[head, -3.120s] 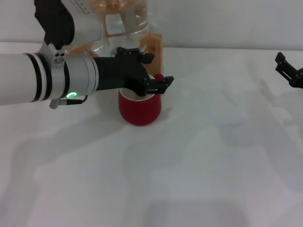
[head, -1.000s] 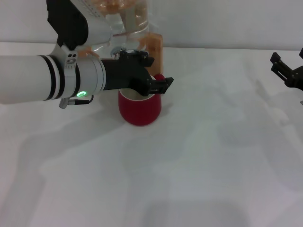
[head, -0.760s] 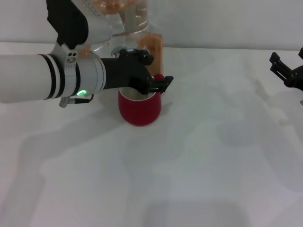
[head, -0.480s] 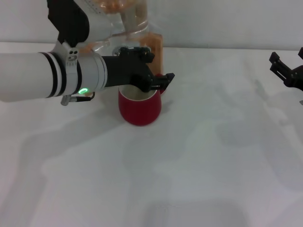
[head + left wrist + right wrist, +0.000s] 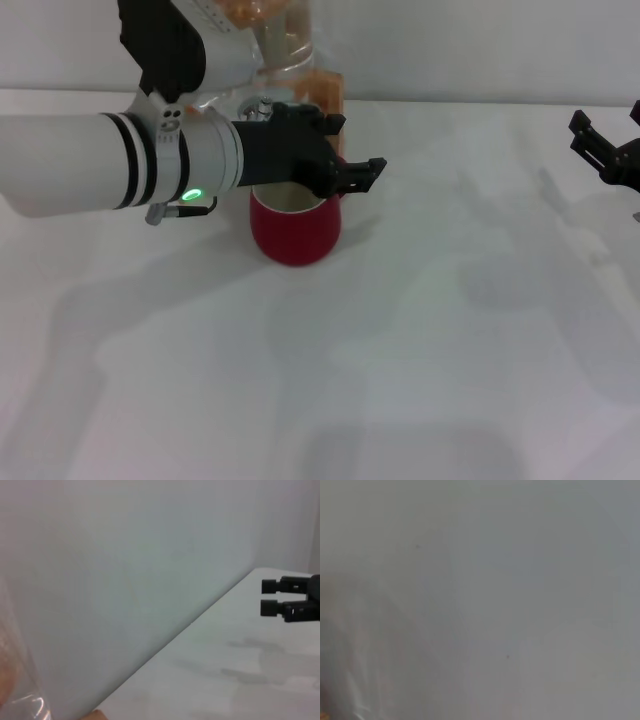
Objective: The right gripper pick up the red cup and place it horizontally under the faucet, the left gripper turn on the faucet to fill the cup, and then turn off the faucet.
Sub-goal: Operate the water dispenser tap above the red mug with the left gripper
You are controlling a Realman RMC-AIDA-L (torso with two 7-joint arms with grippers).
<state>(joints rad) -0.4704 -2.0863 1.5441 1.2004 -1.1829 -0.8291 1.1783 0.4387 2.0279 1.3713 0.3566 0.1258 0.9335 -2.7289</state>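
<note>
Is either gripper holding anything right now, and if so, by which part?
Nothing is held. The left gripper hangs over the red cup with fingers empty, below the faucet. The right gripper sits open at the table's far right edge.

A big flat white table (image 5: 430,350) fills most of the room you can see. Soft grey shadows lie on its top. Behind it stands a plain pale grey wall (image 5: 480,45) with nothing on it. The wall meets the table's far edge in a straight line. The light is soft and even.
</note>
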